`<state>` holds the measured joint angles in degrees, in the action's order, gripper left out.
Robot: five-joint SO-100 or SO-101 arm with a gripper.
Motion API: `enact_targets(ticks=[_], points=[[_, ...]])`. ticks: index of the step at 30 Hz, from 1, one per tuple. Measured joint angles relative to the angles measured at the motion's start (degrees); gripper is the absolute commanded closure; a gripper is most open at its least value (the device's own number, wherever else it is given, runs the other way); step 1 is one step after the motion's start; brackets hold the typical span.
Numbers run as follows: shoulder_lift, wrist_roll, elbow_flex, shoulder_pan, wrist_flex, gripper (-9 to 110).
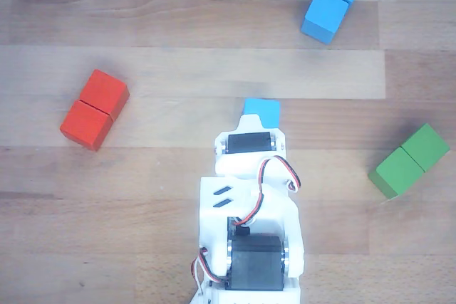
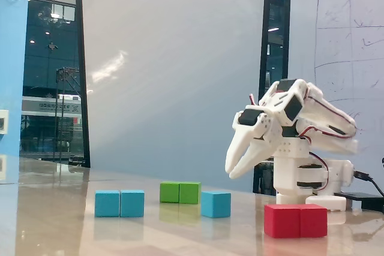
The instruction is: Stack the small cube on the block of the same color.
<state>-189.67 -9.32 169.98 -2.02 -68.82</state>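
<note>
The small light-blue cube (image 1: 261, 109) lies on the wooden table, its near part hidden under my wrist in the other view. In the fixed view it (image 2: 216, 204) stands alone. The long blue block (image 1: 333, 1) lies at the far right of the other view and at the left of the fixed view (image 2: 120, 203). My gripper (image 2: 230, 173) hangs in the air above and just right of the small cube, pointing down. Its two fingers stand slightly apart and hold nothing. In the other view the fingers are hidden under the white wrist.
A red double block (image 1: 95, 109) lies at the left and a green double block (image 1: 410, 160) at the right. In the fixed view the red one (image 2: 296, 220) is nearest and the green one (image 2: 180, 192) stands behind the small cube.
</note>
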Motion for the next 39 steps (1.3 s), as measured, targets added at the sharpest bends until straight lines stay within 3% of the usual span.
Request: enact_targets(ticks=[13, 24, 32, 39], points=[[34.1, 0.0, -27.1, 0.0, -0.2, 99], [63.3, 0.7, -44.7, 0.0, -12.7, 99], [77.2, 0.7, -53.0, 0.0, -14.1, 98], [83.3, 0.7, -55.5, 0.0, -14.1, 79]])
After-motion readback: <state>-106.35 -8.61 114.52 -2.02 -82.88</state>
